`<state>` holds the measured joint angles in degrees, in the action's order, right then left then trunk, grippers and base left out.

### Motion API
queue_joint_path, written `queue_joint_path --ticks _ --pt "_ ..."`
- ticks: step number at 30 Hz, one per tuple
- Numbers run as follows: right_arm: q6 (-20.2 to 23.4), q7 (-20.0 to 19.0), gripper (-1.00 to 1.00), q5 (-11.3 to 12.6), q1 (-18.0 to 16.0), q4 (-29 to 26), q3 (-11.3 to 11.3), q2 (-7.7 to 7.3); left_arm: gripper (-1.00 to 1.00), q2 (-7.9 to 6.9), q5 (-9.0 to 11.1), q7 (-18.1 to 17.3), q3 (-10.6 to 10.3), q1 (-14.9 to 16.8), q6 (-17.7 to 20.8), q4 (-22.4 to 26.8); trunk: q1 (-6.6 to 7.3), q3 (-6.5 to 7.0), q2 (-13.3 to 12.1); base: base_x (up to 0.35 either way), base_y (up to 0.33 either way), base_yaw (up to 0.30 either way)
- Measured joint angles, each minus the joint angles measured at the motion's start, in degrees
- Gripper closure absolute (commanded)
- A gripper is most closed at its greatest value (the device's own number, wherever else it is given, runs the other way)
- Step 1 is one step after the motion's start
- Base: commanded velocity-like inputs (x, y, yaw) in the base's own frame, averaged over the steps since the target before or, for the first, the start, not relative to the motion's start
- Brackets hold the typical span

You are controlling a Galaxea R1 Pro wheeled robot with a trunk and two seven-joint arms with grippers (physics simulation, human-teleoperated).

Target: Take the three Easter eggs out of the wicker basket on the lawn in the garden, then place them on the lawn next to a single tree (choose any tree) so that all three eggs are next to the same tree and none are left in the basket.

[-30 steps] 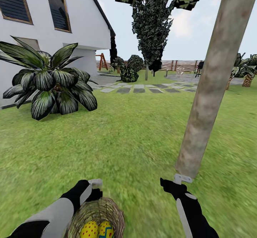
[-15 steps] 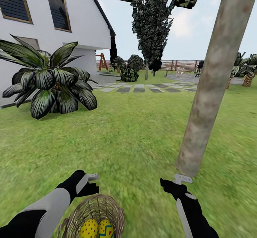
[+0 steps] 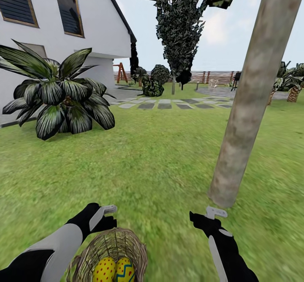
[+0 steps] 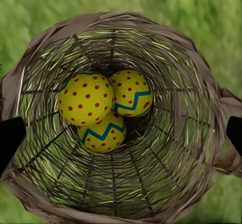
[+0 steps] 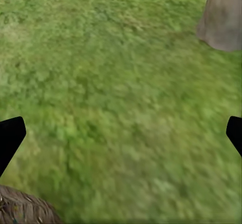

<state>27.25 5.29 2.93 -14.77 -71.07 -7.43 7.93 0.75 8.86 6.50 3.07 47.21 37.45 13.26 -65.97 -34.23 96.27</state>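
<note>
Inside the wicker basket [image 4: 45, 48] we count three Easter eggs [image 4: 103, 108] — touching. Our left gripper [image 4: 121, 133] above it and right gripper [image 5: 121, 136] beside it — both spread. One tree [image 3: 249, 100] nearby.

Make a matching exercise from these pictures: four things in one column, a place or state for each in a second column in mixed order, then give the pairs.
Things:
1. Easter eggs
2. wicker basket
3. left gripper
4. tree

Places or states:
A. open, above the basket's mouth
B. rising from the lawn ahead of the right gripper
C. on the grass at the robot's near left, under the left arm
D. clustered at the bottom of the basket

Pairs: 1-D, 2-C, 3-A, 4-B
</note>
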Motion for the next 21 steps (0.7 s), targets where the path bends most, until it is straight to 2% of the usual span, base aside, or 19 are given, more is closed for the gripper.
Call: queue_joint_path --ticks 7,15,21 --pt "0.0 0.0 -1.00 0.0 0.0 0.0 0.0 -0.02 -1.00 -0.06 -0.1 0.3 0.0 -0.1 -2.2 -0.1 -1.54 -1.26 2.8 0.000 0.000 0.000" --pt "0.0 0.0 -1.00 0.0 0.0 0.0 0.0 -0.01 -1.00 -0.07 -0.2 0.5 0.0 -0.1 -2.5 -0.1 -3.30 -2.69 6.0 0.000 0.000 0.000" --pt "0.0 0.0 -1.00 0.0 0.0 0.0 0.0 -0.05 -1.00 -0.01 -0.1 3.0 0.0 -0.1 -2.7 -0.1 -4.61 -3.77 8.4 0.000 0.000 0.000"
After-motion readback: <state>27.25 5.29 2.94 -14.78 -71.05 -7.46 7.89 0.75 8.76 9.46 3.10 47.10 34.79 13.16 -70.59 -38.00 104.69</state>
